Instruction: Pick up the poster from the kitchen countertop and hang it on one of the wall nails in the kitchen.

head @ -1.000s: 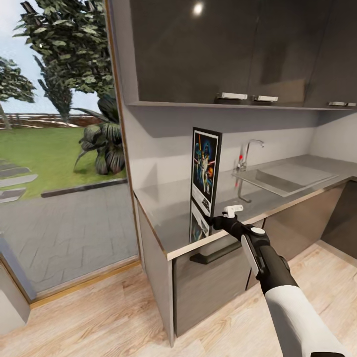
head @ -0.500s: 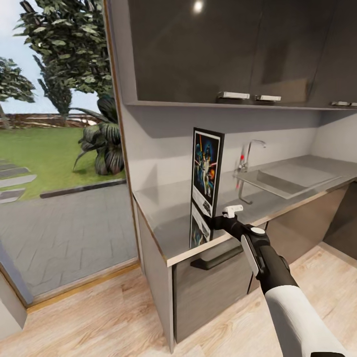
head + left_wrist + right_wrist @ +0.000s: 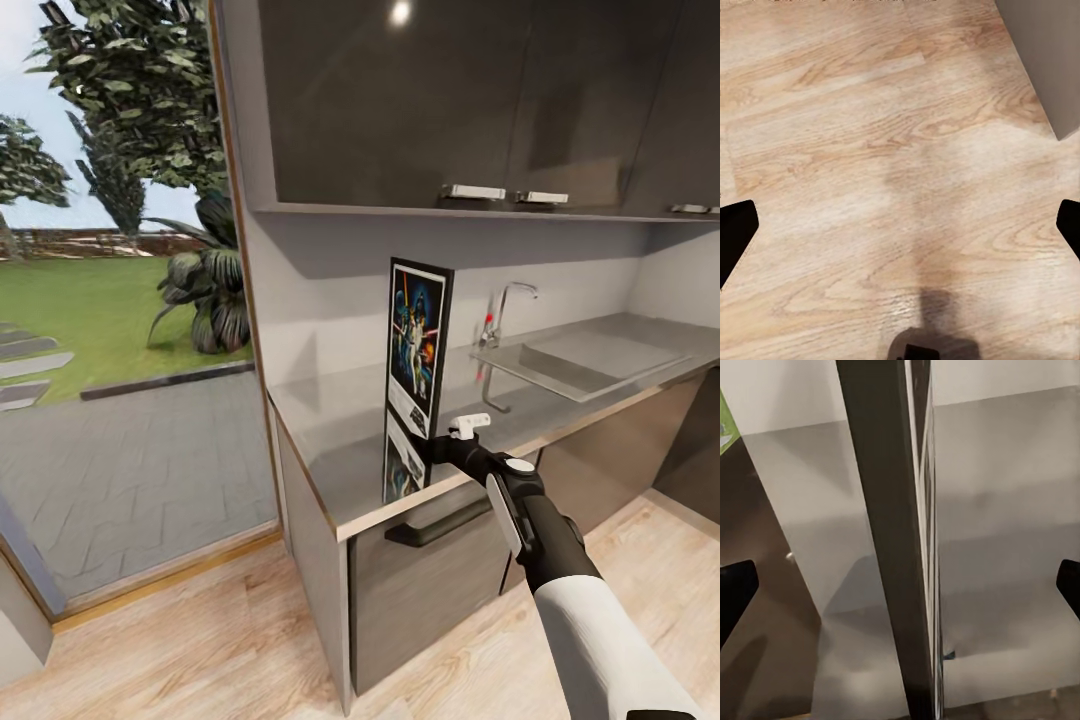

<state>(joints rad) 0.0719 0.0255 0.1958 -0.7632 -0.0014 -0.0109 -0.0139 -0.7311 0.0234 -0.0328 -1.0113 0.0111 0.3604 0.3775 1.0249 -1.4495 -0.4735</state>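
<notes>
- Right now our right pincer (image 3: 440, 447) reaches the poster (image 3: 417, 343), which stands upright on the bench (image 3: 330, 420) near its left end, long axis vertical.
- Poster sits straight ahead of that pincer, edge-on between its fingers (image 3: 735, 592); these stand wide apart, not clamped.
- Right arm is clearly nearer; left pincer (image 3: 900, 232) points at the wood floor (image 3: 870, 150), fingers spread, empty.
- Head view gives us the print face; right wrist view gives its thin edge (image 3: 892, 547).
</notes>
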